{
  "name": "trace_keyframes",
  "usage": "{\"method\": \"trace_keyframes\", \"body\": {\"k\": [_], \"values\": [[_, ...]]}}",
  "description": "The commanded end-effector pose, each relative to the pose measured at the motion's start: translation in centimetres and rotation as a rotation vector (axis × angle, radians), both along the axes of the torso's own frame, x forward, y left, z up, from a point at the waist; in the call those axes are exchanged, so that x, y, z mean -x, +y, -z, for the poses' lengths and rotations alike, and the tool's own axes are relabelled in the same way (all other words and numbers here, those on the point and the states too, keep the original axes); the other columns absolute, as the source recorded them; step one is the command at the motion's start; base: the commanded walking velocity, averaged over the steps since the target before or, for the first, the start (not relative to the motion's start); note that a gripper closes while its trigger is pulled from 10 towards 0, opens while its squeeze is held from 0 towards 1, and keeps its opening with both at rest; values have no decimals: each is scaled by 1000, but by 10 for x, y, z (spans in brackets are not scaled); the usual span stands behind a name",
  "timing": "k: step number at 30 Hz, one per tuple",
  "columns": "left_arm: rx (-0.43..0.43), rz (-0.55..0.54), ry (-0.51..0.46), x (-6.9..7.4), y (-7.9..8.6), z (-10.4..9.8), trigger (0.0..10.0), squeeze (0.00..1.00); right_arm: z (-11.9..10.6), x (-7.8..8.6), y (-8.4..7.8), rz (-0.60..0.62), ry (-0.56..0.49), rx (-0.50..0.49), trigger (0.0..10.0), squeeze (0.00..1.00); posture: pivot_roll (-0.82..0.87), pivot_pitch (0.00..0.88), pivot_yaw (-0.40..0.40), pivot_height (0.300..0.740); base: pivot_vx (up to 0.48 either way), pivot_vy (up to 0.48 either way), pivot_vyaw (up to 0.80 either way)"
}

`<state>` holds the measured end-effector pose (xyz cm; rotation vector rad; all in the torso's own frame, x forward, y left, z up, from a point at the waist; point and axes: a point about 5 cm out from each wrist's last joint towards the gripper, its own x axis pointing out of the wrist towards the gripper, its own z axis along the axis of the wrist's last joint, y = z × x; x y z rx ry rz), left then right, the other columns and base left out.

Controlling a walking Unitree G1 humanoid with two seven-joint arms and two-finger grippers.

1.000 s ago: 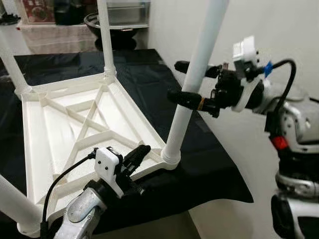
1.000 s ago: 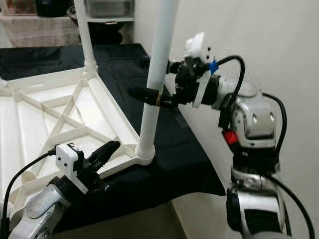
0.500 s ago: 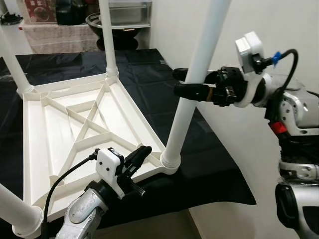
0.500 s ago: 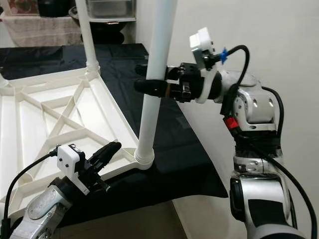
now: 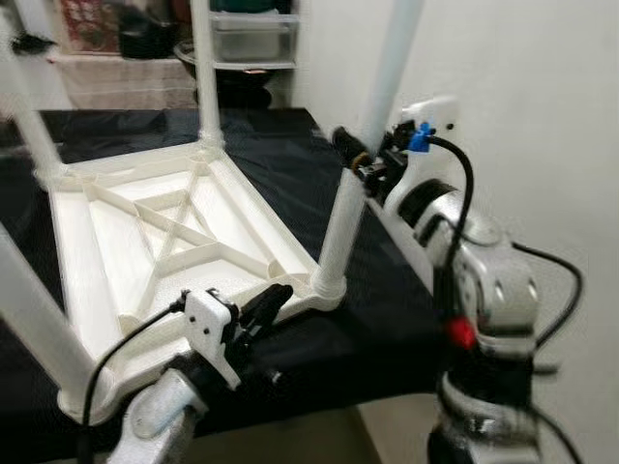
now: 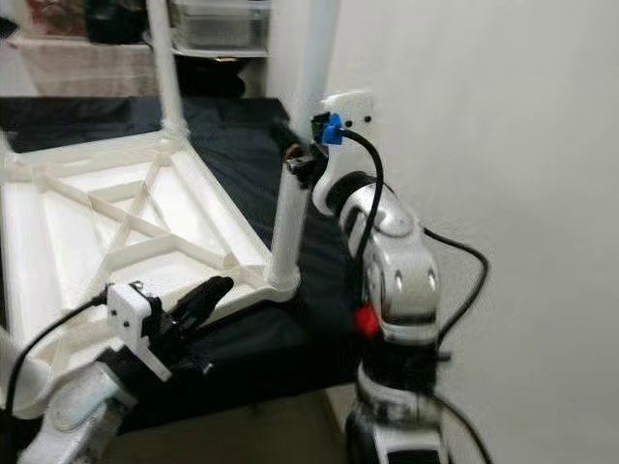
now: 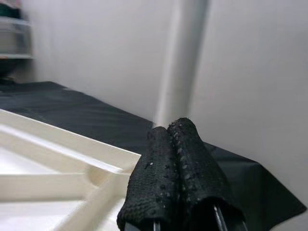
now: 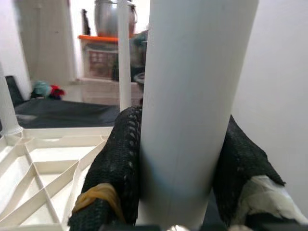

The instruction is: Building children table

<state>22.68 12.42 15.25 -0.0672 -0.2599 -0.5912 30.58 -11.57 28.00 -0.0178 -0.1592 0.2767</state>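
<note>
White children's table (image 5: 164, 227) lies upside down on the black-draped surface (image 5: 290, 145), ribbed underside up, taking the left and centre of the left eye view. 4 legs stand up from its corners: far leg (image 5: 206, 72) at top centre, another at the upper left edge, a blurred one at lower left, and the near-right leg (image 5: 366, 145) rising from its socket at frame centre.

Right gripper (image 5: 360, 160), centre right of the left eye view, is closed round the near-right leg about midway up. Right wrist view gives the detail: 2 black fingers (image 8: 118, 168) pressed on either side of the white tube, which sits between them; a tan band on one finger, pale tape on the other.

Left gripper (image 5: 266, 304), lower centre of the left eye view, hangs just at the table's near rim beside that leg's socket. Left wrist view shows its fingers (image 7: 180, 173) pressed together, nothing between them, with rim ribs below and the leg behind.

Edges: near-right leg stands close to the surface's right edge; black cloth drops off just right of it, then a white wall (image 6: 484, 145). Right arm fills the space between wall and surface. Shelving with bins (image 5: 251, 34) at top centre, beyond the far edge.
</note>
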Motion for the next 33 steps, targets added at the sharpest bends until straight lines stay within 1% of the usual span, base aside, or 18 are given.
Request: {"method": "trace_keyframes", "body": {"k": [1,3,4,8,9,10,11,12,14,16,18,19,21,29,30,31,32,33], "values": [[-13,11,5,-1,-2,2,10000,0,40,-6,-3,45,219,62,0,0,-45,80,-119,740,0,0,0],[-14,13,5,-2,-2,2,10000,0,38,-7,0,33,213,71,0,0,-47,73,-119,740,0,0,0],[-14,12,3,-3,-2,2,10000,0,31,-12,3,9,206,79,10000,0,-48,71,-121,740,0,0,0],[-12,7,1,-3,-2,2,10000,0,21,-18,7,-38,200,50,10000,0,-48,72,-120,740,0,0,0],[-11,5,0,-3,-2,2,10000,0,16,-20,10,-93,199,38,10000,0,-49,74,-115,740,0,0,0],[-11,3,0,-3,-2,2,10000,0,7,-20,14,-157,175,3,10000,122,-48,75,-116,740,0,0,0],[-11,3,1,-3,-2,1,10000,0,-3,-19,17,-263,136,-17,10000,1000,-45,79,-114,740,0,0,0],[-11,3,1,-3,-2,1,10000,0,-3,-19,17,-263,136,-17,10000,1000,-45,79,-114,740,0,0,0],[-11,5,2,-2,-1,1,10000,0,-20,-12,17,-437,38,16,10000,1000,-47,85,-108,740,0,0,0],[-11,5,2,-2,-1,1,10000,0,-20,-12,17,-437,38,16,10000,1000,-47,85,-108,740,0,0,0],[-11,10,5,-1,-1,0,10000,0,-33,-1,4,-639,-70,129,10000,1000,-38,95,-107,740,0,0,0],[-11,10,5,-1,-1,0,10000,0,-33,-1,4,-639,-70,129,10000,1000,-38,95,-107,740,0,0,0],[-11,13,7,1,-1,0,10000,0,-38,6,-8,-811,-104,175,10000,1000,-36,99,-107,740,0,0,0],[-14,14,13,2,-1,0,10000,0,-45,-6,-27,-980,-102,166,10000,1000,-23,102,-106,740,0,0,0],[-14,14,14,2,-1,1,10000,0,-48,-10,-28,-982,-112,164,10000,686,-22,101,-104,740,0,0,0],[-15,14,15,3,-1,1,10000,0,-51,-13,-29,-981,-121,162,10000,686,-22,101,-104,740,0,0,0],[-15,14,16,2,-1,1,10000,0,-55,-16,-30,-984,-123,142,10000,0,-18,100,-105,740,0,0,0],[-15,14,16,2,-1,1,10000,0,-55,-16,-30,-984,-123,142,10000,0,-18,100,-105,740,0,0,0]]}}
